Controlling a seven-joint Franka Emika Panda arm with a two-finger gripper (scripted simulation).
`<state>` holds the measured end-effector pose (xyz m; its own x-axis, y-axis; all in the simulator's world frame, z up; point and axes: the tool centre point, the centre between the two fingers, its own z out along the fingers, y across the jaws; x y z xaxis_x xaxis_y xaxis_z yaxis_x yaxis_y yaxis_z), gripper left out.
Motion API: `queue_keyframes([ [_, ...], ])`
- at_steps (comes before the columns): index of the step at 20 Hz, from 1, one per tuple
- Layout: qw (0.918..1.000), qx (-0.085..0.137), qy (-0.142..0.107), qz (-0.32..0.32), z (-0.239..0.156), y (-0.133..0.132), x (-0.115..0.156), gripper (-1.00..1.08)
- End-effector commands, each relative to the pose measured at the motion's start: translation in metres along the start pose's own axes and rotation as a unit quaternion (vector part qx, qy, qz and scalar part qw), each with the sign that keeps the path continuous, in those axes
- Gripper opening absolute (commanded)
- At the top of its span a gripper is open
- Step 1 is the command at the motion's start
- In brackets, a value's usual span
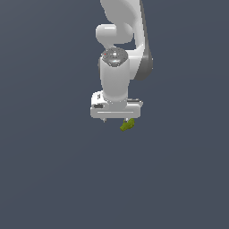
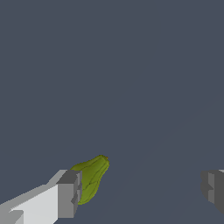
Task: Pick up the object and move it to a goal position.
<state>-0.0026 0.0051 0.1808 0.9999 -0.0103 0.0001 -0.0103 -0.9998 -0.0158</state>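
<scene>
The object (image 1: 127,125) is a small olive-green, lumpy thing lying on the dark grey surface, just under the end of the white hand on the exterior view's right. My gripper (image 1: 117,119) points straight down over it and is open. In the wrist view the object (image 2: 92,177) sits close against the inner side of one grey fingertip (image 2: 70,193), which partly covers it. The other fingertip (image 2: 213,187) stands far off, and the gripper (image 2: 142,191) has a wide bare gap between them. I cannot tell whether the near finger touches the object.
A flat, uniform dark grey surface (image 1: 53,170) fills both views. The white arm (image 1: 117,67) rises above the hand toward the top of the exterior view. No other objects or markers show.
</scene>
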Motion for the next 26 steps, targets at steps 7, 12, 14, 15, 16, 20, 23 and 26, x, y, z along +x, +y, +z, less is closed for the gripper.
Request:
queue_keyframes([
  [7, 0.9999, -0.007, -0.013, 0.003, 0.008, 0.013, -0.006, 1.0],
  [12, 0.9997, -0.012, -0.02, 0.001, 0.012, 0.021, -0.009, 1.0],
  [14, 0.9998, -0.011, -0.019, 0.002, 0.012, 0.02, -0.009, 1.0],
  [15, 0.9998, -0.011, -0.019, 0.003, 0.012, 0.019, -0.009, 1.0],
  [16, 0.9998, -0.011, -0.019, 0.005, 0.012, 0.019, -0.009, 1.0],
  [20, 0.9996, -0.011, -0.018, 0.019, 0.014, 0.016, -0.011, 1.0],
  [23, 0.9991, -0.011, -0.018, 0.036, 0.017, 0.013, -0.012, 1.0],
  [26, 0.9981, -0.01, -0.017, 0.058, 0.02, 0.009, -0.014, 1.0],
])
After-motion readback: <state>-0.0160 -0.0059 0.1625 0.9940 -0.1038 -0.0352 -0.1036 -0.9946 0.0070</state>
